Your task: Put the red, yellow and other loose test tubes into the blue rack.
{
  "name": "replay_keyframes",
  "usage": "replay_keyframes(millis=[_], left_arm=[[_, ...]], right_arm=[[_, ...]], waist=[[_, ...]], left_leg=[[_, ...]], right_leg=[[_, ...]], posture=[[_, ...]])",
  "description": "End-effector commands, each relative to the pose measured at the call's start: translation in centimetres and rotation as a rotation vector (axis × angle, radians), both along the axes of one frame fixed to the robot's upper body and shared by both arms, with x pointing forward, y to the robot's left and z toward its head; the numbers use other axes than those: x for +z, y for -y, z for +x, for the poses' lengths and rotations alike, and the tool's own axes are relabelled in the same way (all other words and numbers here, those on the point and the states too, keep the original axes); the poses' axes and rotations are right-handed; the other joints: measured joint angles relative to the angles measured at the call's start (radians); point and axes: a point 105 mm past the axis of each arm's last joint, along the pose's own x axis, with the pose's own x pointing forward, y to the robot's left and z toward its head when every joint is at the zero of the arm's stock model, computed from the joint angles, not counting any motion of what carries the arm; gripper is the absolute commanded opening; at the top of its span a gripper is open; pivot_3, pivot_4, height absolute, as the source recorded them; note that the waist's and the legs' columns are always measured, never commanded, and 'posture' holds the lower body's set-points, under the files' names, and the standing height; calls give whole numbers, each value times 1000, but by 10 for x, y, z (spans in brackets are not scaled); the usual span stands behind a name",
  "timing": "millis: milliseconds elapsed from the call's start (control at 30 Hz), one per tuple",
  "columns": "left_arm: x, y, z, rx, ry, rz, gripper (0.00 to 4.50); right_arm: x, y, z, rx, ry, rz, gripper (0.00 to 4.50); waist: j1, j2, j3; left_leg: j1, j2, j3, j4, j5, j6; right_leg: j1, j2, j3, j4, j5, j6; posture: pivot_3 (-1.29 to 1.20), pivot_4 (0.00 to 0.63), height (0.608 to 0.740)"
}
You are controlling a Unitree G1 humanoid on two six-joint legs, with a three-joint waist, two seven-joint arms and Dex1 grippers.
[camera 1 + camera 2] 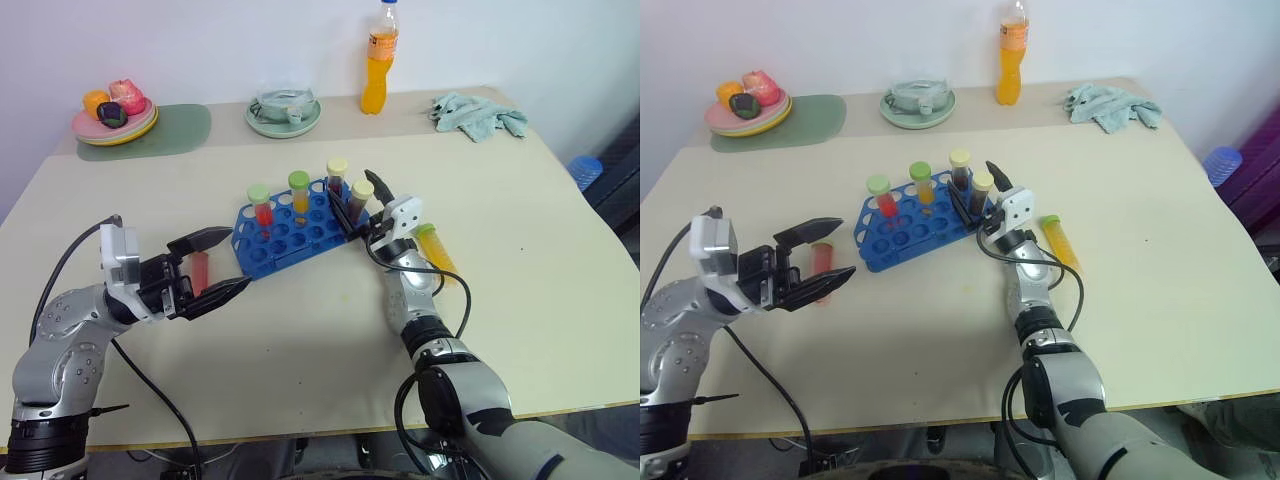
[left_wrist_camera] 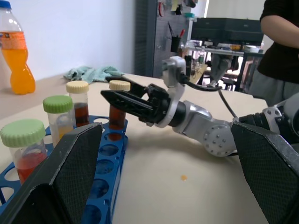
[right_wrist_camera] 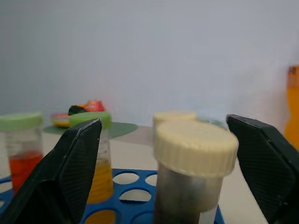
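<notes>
Four capped tubes stand upright in the blue rack (image 1: 290,231) at mid-table: a red tube (image 1: 262,207) and a yellow-orange tube (image 1: 299,195), both green-capped, then two dark brown tubes (image 1: 336,181) with pale-yellow caps. Left of the rack, the left gripper (image 1: 213,266) hangs spread wide, empty. At the rack's right end, the right gripper (image 1: 358,203) stands parted around the nearer brown tube (image 1: 361,199), which sits in its hole. Another yellow tube (image 1: 437,247) lies beside that arm. No writing is legible on the orange bottle (image 1: 378,60).
</notes>
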Motion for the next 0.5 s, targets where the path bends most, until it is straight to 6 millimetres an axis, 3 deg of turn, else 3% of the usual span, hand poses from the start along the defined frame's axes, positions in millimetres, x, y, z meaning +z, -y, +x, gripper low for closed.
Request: replay_keyframes(millis=[33,167,300,500], left_arm=[[12,10,0,-19,43,-10,4500],[16,17,1,-29,45,-17,4500],[17,24,3,-49,38,-14,4500],[17,30,10,-69,32,-16,4500]], right_arm=[[40,16,-4,-79,136,-84,4419],[67,39,-16,-155,147,-194,4419],[78,77,-28,-239,-57,-377,4419],[58,128,-35,-324,-548,-399,4419]], waist=[[5,0,0],[6,0,0],[11,0,0],[7,0,0]], left_leg=[[0,0,0,0,0,0],[-1,0,0,0,0,0],[-1,0,0,-1,0,0],[-3,0,1,-3,0,0]], right_leg=[[0,0,0,0,0,0],[-1,0,0,0,0,0],[-2,-1,0,0,-1,-1],[1,-3,0,0,-4,-6]], posture=[[0,150,740],[0,150,740],[0,150,740],[0,150,740]])
